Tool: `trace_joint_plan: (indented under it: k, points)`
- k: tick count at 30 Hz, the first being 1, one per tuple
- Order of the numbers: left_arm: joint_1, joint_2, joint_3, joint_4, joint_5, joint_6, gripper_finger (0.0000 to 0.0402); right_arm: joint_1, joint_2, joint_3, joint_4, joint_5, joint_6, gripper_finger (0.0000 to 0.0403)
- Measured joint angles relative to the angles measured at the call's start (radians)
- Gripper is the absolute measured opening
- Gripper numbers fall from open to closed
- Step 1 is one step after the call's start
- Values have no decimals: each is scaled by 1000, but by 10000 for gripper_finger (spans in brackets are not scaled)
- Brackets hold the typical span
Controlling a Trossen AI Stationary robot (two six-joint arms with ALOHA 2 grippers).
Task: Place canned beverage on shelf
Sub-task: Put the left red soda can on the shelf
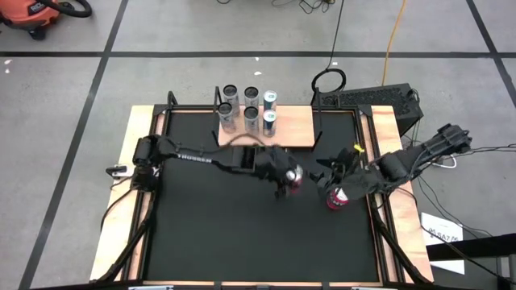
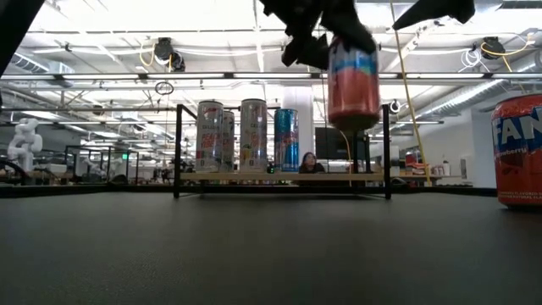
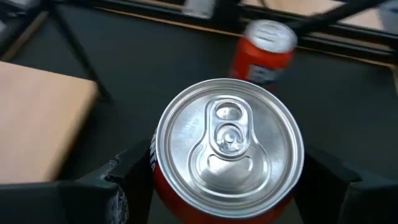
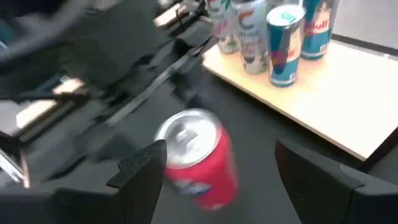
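Observation:
My left gripper (image 1: 287, 179) is shut on a red can (image 2: 353, 85) and holds it high over the middle of the black tabletop, in front of the shelf. The shelf (image 1: 294, 129) is a light-wood board with black uprights at the far edge. Several tall cans (image 1: 250, 113) stand on its left part. My right gripper (image 1: 332, 179) is open, above and beside a second red can (image 1: 334, 198) that stands on its base at the table's right. In the right wrist view the can (image 4: 198, 158) held by my left gripper shows between the right fingers. My left gripper pinches the red can between its two fingers, on opposite sides of the can's wall (image 3: 157, 180) just under the top rim. The fingers (image 3: 118, 190) come from above, pointing down. The can hangs upright below them, lifted clear of the table (image 2: 353, 127).
The right half of the shelf board (image 2: 339, 177) is bare. The shelf's black uprights (image 2: 387, 152) stand at both ends. Cables and a black box (image 1: 379, 101) lie beyond the table's far right corner. Light-wood strips (image 1: 129, 193) run along the table's sides.

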Motion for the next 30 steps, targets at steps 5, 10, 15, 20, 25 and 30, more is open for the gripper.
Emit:
trace_joint_plan:
  k: [5, 10, 15, 20, 25, 30]
  points:
    - [-65, 1, -58, 43, -56, -38, 282, 34, 63, 0, 19, 0, 0, 286]
    - [-104, 37, -158, 199, -84, -53, 282, 58, 130, 0, 27, -49, 3, 289]
    - [-117, 68, -210, 277, -75, -102, 285, 93, 182, 0, 50, -75, -1, 313]
    - [-116, 106, -217, 275, -81, -102, 331, 97, 223, 0, 31, -89, -5, 350]
    - [-116, 141, -216, 307, -81, -78, 381, 97, 270, 0, 52, -109, -31, 367]
    - [-116, 154, -217, 280, -69, -76, 389, 96, 300, -1, 25, -124, -14, 368]
